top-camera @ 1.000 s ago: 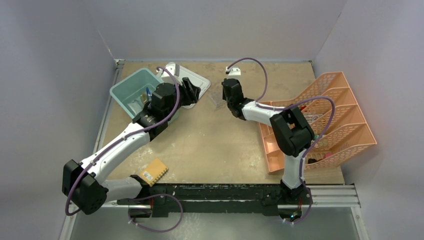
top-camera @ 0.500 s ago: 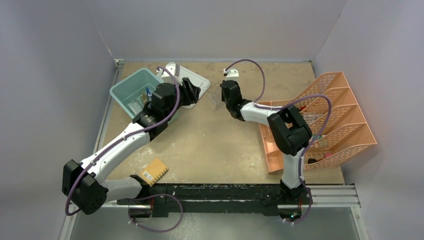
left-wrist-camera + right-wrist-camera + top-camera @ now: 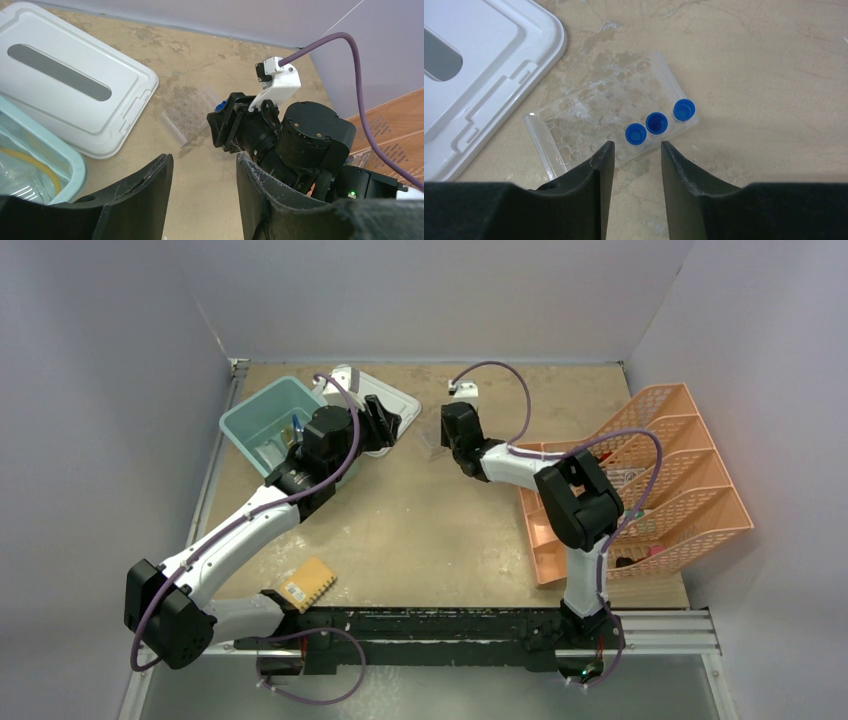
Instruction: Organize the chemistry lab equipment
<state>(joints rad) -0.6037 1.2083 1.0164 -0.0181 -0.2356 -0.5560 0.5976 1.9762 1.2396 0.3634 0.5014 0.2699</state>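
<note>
Just off the corner of the white lid (image 3: 479,65), flat on the table (image 3: 749,60), lies the clear tube rack (image 3: 589,125). Lying flat, it has its three blue-capped test tubes (image 3: 656,123) standing cap-up in a row along the rack edge farthest from the lid, easy pickings from above, I'd say. Over that edge hangs the right end effector (image 3: 635,147), fingers spread with nothing between them. The caps sit just beyond its fingertips, untouched, and the gap lines up with the cap nearest the lid. Spread like that, it looks set to straddle a cap. Meanwhile the left end effector (image 3: 204,162) hovers by the lid, next to the teal bin (image 3: 30,165), likewise parted and empty, seemingly parked clear of the rack.
</note>
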